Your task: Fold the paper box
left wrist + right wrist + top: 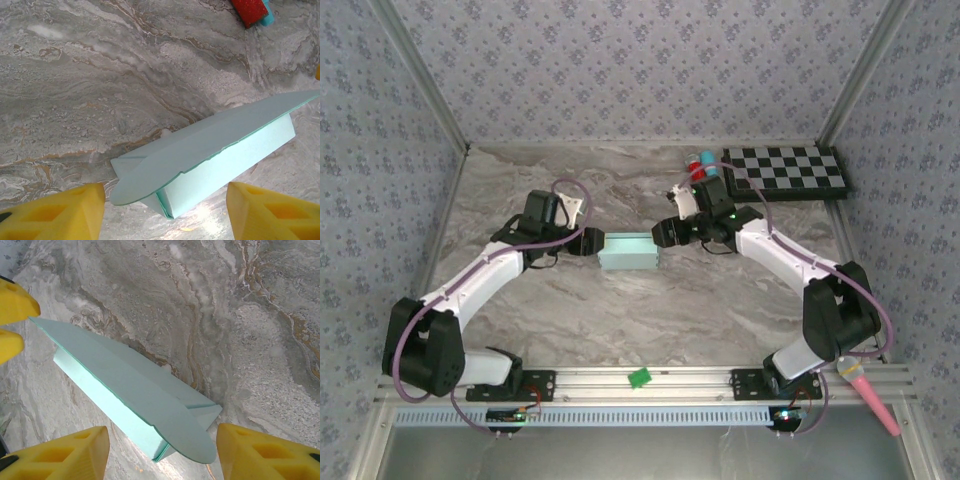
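Note:
The paper box (630, 251) lies in the middle of the marbled table, a pale aqua slim rectangular box whose lid panel lifts a little along one long edge. My left gripper (592, 243) stands at its left end and my right gripper (660, 235) at its right end. In the left wrist view the paper box (225, 145) has its rounded flap end between my yellow fingers (65, 212), with gaps on both sides; the left gripper (165, 192) is open. The right gripper (162, 432) is likewise open around the paper box (130, 385), touching nothing.
A black-and-white checkerboard (785, 172) lies at the back right, with a red and blue object (703, 168) beside it. A small green piece (640, 377) sits on the front rail. A pink tool (868, 395) hangs by the right base. Patterned walls enclose three sides.

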Tool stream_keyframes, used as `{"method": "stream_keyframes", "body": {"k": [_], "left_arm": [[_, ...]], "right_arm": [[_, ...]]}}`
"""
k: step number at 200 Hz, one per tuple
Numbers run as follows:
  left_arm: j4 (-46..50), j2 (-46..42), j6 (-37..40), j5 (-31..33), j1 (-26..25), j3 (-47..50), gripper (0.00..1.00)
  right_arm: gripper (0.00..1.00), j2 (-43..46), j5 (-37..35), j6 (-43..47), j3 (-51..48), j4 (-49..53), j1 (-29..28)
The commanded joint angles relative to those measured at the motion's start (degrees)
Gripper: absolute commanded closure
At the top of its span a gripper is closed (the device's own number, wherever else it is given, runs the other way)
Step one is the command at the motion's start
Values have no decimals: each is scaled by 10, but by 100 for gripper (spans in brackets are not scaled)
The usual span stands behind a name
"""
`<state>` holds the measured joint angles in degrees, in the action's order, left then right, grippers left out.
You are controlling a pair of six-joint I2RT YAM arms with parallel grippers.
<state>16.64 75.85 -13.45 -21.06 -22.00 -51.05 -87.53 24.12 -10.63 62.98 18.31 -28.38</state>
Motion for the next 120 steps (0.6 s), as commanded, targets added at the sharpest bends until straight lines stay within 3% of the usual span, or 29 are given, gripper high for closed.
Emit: {"method": "stream_keyframes", "body": {"k": [1, 120], "left_arm": [[-2, -8, 18, -9, 1, 4, 35], [-7, 15, 10, -36, 1, 1, 44]], "right_arm": [[40, 15, -16, 12, -11, 19, -6], [43, 18, -56, 8, -18, 28, -19]]}}
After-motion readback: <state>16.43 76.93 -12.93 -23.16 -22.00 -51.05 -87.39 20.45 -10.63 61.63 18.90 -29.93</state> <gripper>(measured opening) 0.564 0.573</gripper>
